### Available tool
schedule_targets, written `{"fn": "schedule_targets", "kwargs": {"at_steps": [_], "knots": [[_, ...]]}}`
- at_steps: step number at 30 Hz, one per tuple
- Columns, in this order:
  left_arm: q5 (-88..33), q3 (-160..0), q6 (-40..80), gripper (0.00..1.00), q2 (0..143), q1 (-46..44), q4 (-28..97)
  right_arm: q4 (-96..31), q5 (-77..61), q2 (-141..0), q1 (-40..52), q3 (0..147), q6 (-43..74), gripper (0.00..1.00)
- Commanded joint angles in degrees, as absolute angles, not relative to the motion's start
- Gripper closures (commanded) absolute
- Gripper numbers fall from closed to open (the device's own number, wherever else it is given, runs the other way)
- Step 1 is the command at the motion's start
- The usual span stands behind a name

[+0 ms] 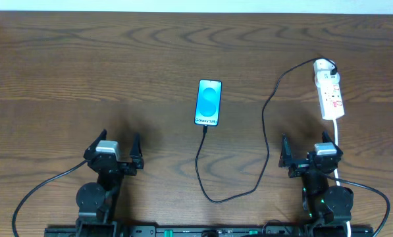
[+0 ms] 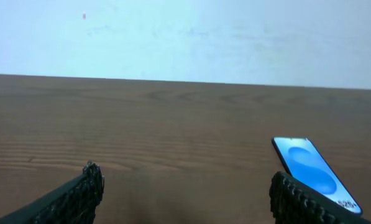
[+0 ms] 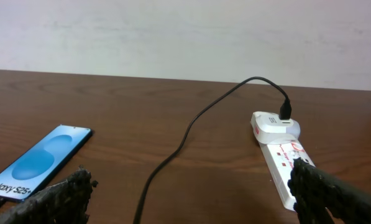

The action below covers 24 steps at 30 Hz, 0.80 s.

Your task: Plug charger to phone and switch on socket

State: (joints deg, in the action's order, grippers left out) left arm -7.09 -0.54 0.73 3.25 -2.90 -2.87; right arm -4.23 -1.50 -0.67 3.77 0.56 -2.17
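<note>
Socket (image 1: 332,94) looks like what's left to deal with, and it lies straight out ahead of the right hand (image 1: 305,141) on the table (image 1: 84,66). Its long axis runs away from the robot, with the white plug at the far end. The right arm is clearly the nearer one; the left hand (image 1: 119,141) is well apart from it on the other side. Both hands hover with fingers spread wide and nothing in them.

The phone (image 1: 209,102) sits between the two arms, screen up and lit, also lengthwise away from the robot. The charger (image 1: 265,131) loops from the socket's far end down toward the robot and back up to the phone's near short edge. The tip looks like it's in, though I can't say if it's fully seated. Can't pick out the switch among the red markings from up here either.
</note>
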Motion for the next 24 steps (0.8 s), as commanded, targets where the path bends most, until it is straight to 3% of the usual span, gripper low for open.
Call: {"fn": "schedule_targets", "kwargs": {"at_steps": [1,9,24], "knots": [[-6.0,-0.2,2.9,0.13,1.0,-1.5,-3.1,-4.3,-1.2,-0.3,3.7,0.3,-2.9,0.01],[-6.0,-0.2,2.9,0.13,0.1,-0.9,3.7,-4.3,-1.2,-0.3,3.7,0.3,-2.9,0.01],[-6.5,-0.2,0.3,0.13,0.1,-0.9,3.8,-4.3,-1.2,-0.3,3.7,0.3,-2.9,0.01]]}}
